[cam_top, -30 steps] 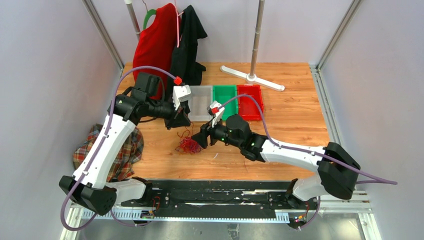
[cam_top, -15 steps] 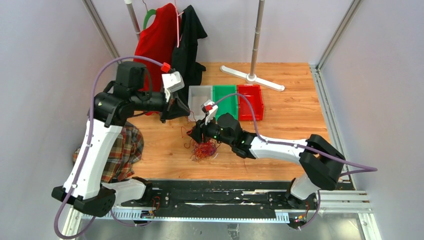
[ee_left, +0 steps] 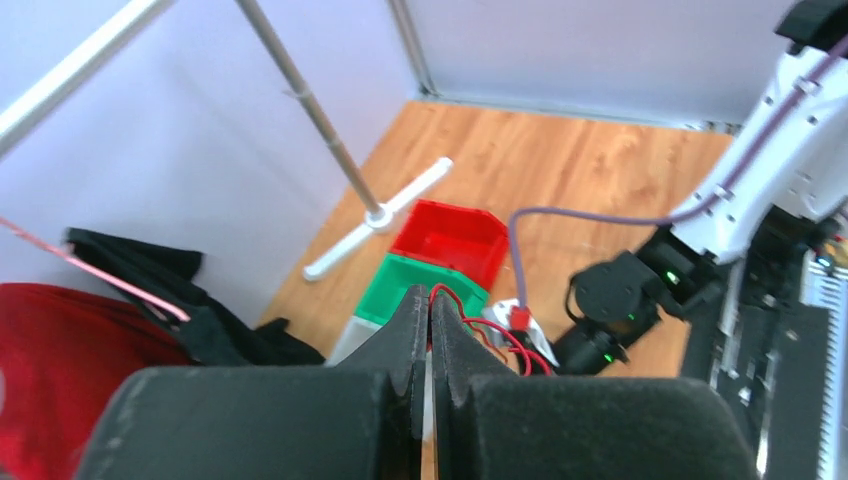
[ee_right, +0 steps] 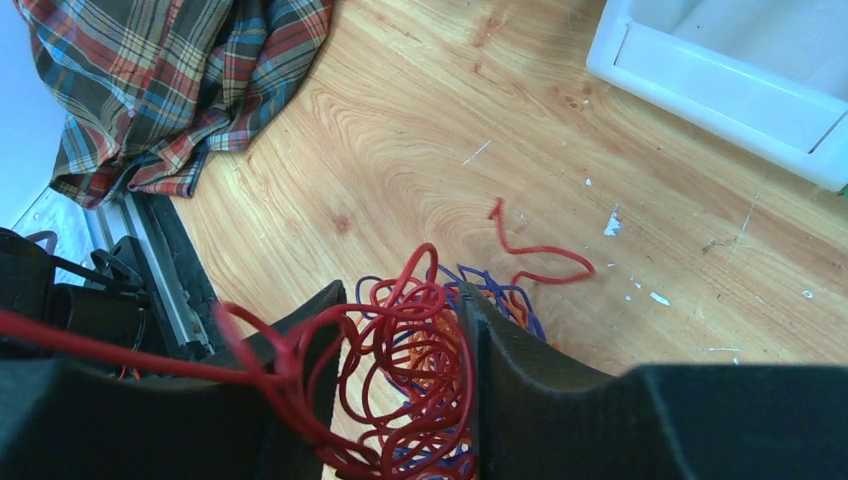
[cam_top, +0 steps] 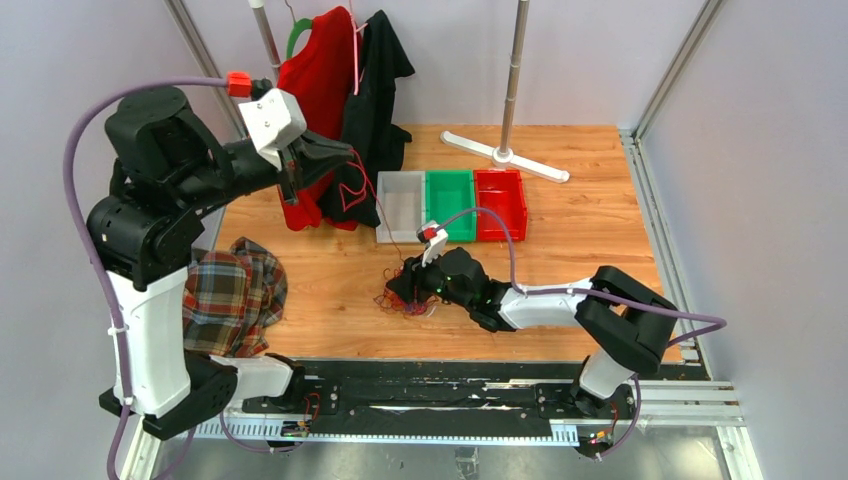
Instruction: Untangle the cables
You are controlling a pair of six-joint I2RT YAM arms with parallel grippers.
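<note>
The cables [cam_top: 403, 299] are a tangle of red, orange and purple loops on the wooden table, left of centre. My right gripper [cam_top: 406, 286] sits low over the tangle. In the right wrist view the cables [ee_right: 425, 370] fill the gap of the right gripper [ee_right: 400, 300], which is still part open. One loose red end [ee_right: 540, 268] lies on the wood beyond. My left gripper [cam_top: 345, 160] is raised high at the back left. Seen from its wrist, the left gripper [ee_left: 430, 296] is shut on a red cable [ee_left: 482, 327] that runs taut down to the tangle.
A plaid shirt [cam_top: 235, 298] lies at the table's left edge. White [cam_top: 400, 205], green [cam_top: 450, 200] and red [cam_top: 500, 203] bins stand in a row behind the tangle. Red [cam_top: 315, 90] and black [cam_top: 378, 85] garments hang at the back, beside a pole stand [cam_top: 505, 155].
My left arm has risen and swung back to the left, drawing the red cable out taut. The right gripper came down over the tangle and partly closed around it.
</note>
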